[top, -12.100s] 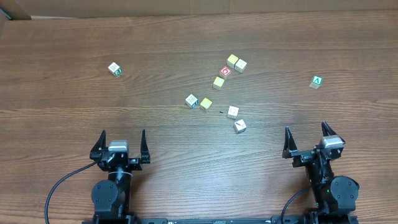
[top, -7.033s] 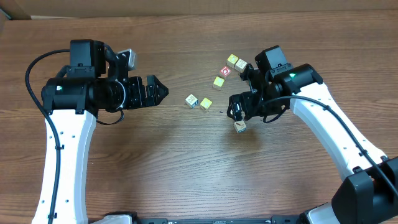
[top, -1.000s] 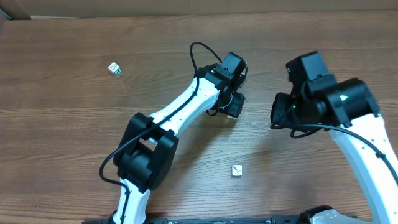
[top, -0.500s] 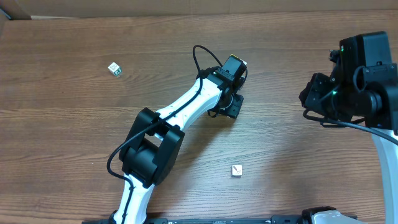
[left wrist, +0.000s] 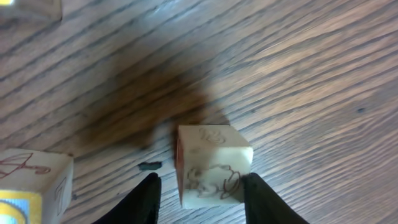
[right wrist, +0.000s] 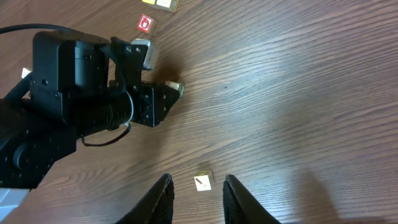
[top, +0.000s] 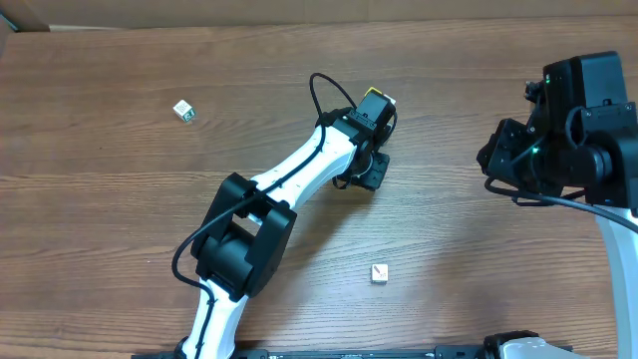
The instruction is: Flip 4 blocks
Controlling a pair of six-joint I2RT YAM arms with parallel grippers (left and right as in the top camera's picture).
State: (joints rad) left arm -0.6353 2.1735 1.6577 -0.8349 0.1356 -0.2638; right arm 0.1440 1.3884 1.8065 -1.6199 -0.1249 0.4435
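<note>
Our left pincer [left wrist: 202,186] stands half open around a cream block [left wrist: 214,163] on the surface [left wrist: 323,74]. One finger seems to touch it, and the other leaves a small gap. Our right pincer [right wrist: 198,182] hangs high, narrowly open, holding nothing. Well apart lies another block [top: 380,273].

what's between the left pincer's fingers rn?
One cream block, flanked by both fingers, a slight gap on one side. The left wrist view shows it.
</note>
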